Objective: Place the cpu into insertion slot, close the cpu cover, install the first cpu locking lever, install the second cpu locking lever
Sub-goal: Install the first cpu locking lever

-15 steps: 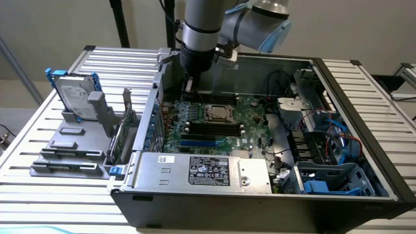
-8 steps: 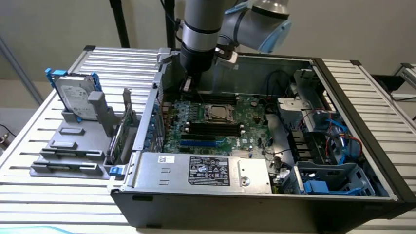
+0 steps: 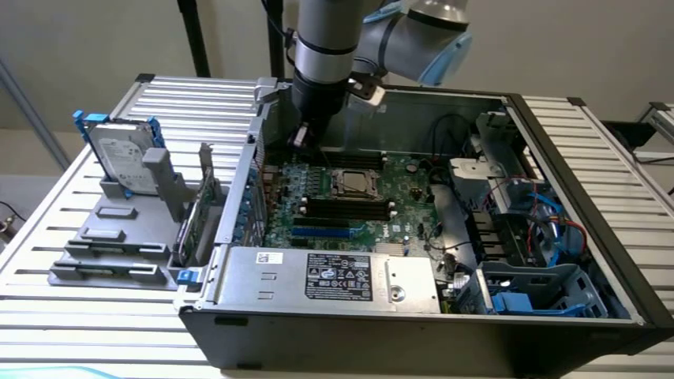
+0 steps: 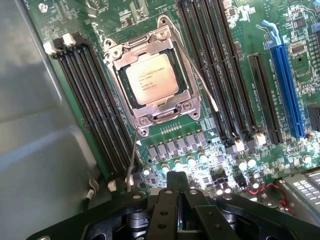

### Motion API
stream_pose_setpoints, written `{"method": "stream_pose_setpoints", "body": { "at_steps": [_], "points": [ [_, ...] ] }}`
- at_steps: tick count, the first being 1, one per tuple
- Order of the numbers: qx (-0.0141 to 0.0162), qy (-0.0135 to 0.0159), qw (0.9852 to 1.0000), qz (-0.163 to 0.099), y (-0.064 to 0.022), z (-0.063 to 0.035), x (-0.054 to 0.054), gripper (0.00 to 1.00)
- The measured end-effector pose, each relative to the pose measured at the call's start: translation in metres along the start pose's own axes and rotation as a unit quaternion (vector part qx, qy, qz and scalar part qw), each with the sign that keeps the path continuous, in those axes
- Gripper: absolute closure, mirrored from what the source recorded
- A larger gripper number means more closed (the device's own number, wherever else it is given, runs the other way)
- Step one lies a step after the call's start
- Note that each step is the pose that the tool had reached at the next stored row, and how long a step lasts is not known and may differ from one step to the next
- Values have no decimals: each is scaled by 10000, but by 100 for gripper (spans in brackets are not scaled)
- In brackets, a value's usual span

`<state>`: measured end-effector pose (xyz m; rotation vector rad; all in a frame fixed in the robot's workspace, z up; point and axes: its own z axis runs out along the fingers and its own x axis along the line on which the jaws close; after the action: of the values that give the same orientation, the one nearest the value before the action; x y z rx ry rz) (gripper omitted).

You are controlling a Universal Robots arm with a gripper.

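a grey metal power-supply box (image 3: 327, 278) lies inside the open black computer case (image 3: 421, 347), on a white slatted table (image 3: 43, 237). long black memory slots (image 4: 95, 110) and a blue card slot (image 4: 286, 85) line the green motherboard (image 4: 75, 20). a silver hard drive (image 3: 114, 154) stands in a grey plastic rack (image 3: 106, 237).

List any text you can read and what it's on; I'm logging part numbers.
The cpu: printed lines on its face, too blurred to read.
The power supply label: print too small to read.
The hard drive label: too small to read.
Nothing can be quoted.

Pale silvery cpu (image 4: 151, 78) flat in the insertion slot (image 4: 124, 90), windowed cpu cover (image 4: 184, 67) shut around it
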<state>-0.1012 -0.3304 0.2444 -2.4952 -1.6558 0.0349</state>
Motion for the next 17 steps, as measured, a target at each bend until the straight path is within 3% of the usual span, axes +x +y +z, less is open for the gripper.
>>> {"method": "stream_pose_setpoints", "body": {
  "at_steps": [4, 9, 17],
  "points": [
    [17, 95, 9998, 199, -6, -3, -2, 89],
    [56, 251, 9988, 419, -17, -7, -6, 89],
    [115, 493, 9957, 778, -35, -13, -13, 89]
  ]
}}
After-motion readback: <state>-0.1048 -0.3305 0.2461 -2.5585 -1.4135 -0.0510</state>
